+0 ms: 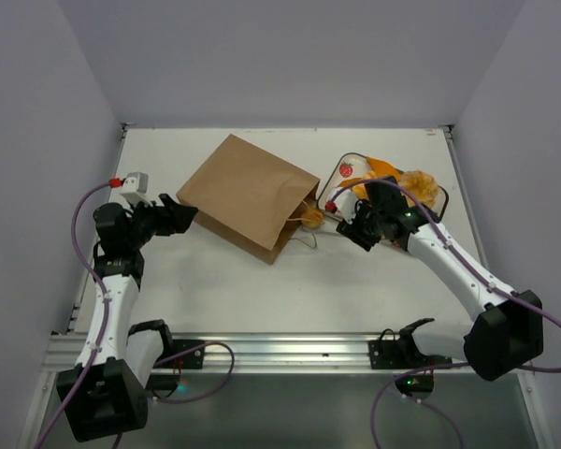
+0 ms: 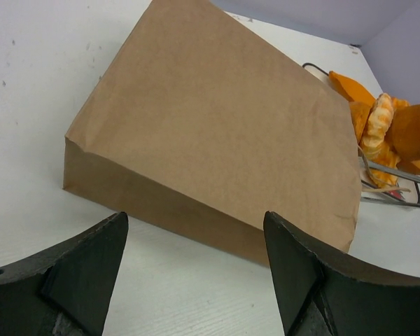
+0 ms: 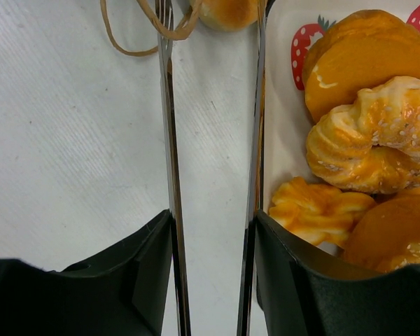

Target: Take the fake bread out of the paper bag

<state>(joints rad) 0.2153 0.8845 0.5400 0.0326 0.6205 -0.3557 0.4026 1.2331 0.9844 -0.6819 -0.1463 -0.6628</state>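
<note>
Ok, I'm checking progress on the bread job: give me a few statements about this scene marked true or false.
The paper bag lies on its side. True.
The left pincer grips the bag. False: it is open, the bag ahead of it.
The right pincer holds metal tongs. True.
The plate is empty. False: several fake breads lie on it.

Two white-linked arms [image 1: 103,313] with black joints, black wedge jaws, purple cables [image 1: 73,229], small red caps [image 1: 115,180]
</note>
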